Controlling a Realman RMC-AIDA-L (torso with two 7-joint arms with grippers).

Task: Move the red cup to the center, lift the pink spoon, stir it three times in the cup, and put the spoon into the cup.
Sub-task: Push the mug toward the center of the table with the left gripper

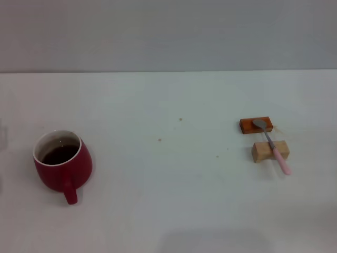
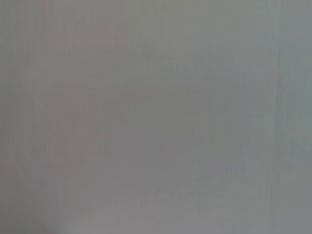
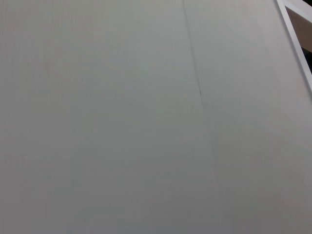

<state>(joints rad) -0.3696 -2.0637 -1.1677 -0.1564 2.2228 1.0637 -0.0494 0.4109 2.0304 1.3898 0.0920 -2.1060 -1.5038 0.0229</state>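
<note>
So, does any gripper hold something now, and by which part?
Nothing is held. No gripper is in view. The cup stands alone on the table, and the spoon lies across two blocks.

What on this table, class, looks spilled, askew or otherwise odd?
Nothing is spilled. The red cup stands upright with its liquid inside. The pink spoon lies bridged across two wooden blocks, propped rather than flat. A few small specks dot the table.
</note>
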